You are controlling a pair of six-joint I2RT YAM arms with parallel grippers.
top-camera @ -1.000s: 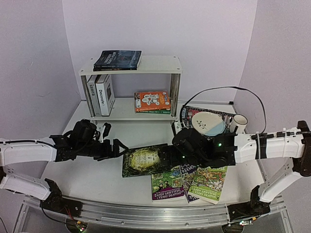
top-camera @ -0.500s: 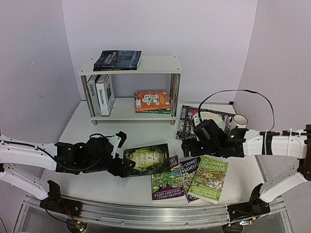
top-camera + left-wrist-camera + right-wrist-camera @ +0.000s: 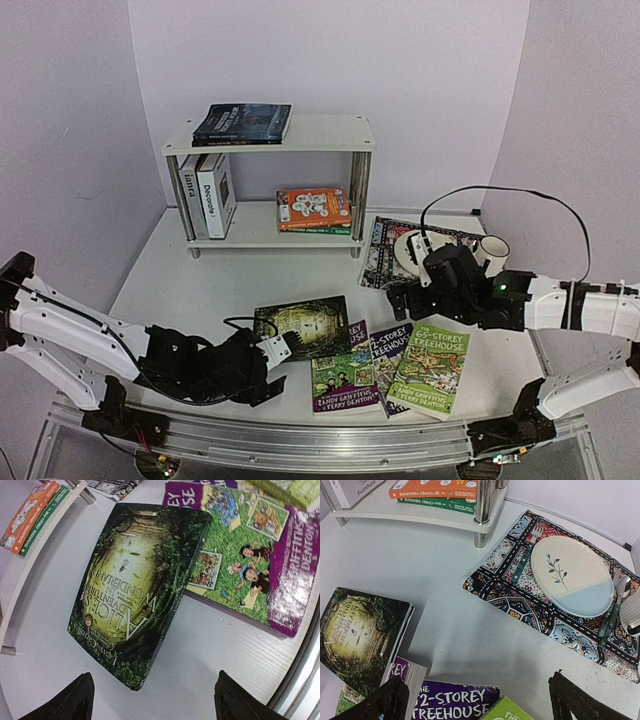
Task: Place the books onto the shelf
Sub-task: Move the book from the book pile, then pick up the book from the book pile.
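A dark green Alice in Wonderland book (image 3: 303, 325) (image 3: 135, 590) (image 3: 360, 630) lies flat on the table, its right edge overlapping a purple-and-green Treehouse paperback (image 3: 345, 382) (image 3: 240, 565). Beside that lie a purple 52-Storey paperback (image 3: 388, 350) (image 3: 452, 705) and a green one (image 3: 430, 375). My left gripper (image 3: 283, 348) (image 3: 154, 682) is open, low over bare table just short of the Alice book's near corner. My right gripper (image 3: 403, 297) (image 3: 479, 682) is open above the table between books and mat. The white shelf (image 3: 320, 133) holds a dark book (image 3: 243, 122), two white hardbacks (image 3: 208, 193) and an orange-and-green stack (image 3: 314, 208) (image 3: 437, 492).
A patterned mat (image 3: 382, 255) (image 3: 500, 580) lies right of the shelf with a plate (image 3: 570, 575), fork (image 3: 525, 555) and spoon (image 3: 616, 597) on it; a mug (image 3: 492, 250) stands at its right. A chrome shelf post (image 3: 482, 510) stands near the mat's corner.
The left arm dropped back toward the near edge, ending at the Alice book's near corner. The right arm withdrew rightward off the book toward the mat.
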